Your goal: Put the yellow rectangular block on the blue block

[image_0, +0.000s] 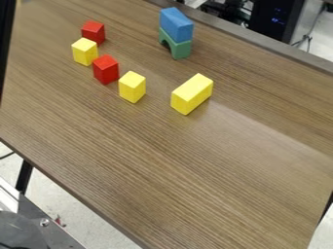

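Note:
The yellow rectangular block (191,95) lies on its long side on the wooden table, right of the row of small blocks. Farther back stands a green arch block (179,47), its opening facing down. On top of that arch rests the blue block (176,25), with nothing on its upper face. A strip of bare table separates the yellow rectangular block from the green and blue stack.
Left of the yellow rectangular block, a slanting row holds a small yellow block (132,87), a red block (105,69), another yellow block (84,52) and another red block (94,32). The table (175,165) has its far edge behind the stack. A dark upright strip (6,44) stands at the left.

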